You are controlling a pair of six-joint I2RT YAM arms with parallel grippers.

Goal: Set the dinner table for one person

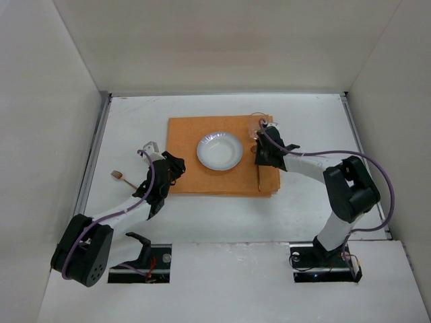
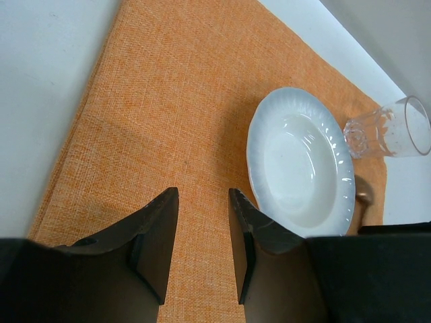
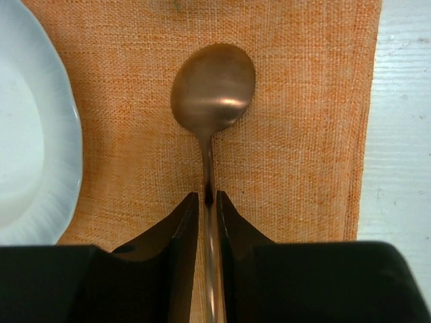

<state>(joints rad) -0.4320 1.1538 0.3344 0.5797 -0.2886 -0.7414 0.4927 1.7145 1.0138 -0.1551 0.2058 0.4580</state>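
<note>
Over the orange mat [image 3: 303,134], right gripper [image 3: 207,198] pinched nearly shut on the spoon [image 3: 214,87] handle just right of the plate [image 3: 34,134], left gripper [image 2: 202,195] part open, empty, left of the plate.

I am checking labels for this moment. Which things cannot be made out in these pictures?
1. Top view: the small brown object on the dinner table, left of the orange mat, is too small to identify.
2. Right wrist view: the fingers of the right gripper and the bottom edge hide the handle end of the spoon.
3. Top view: the glass is clear, faint and small; upright or tilted cannot be told.
</note>
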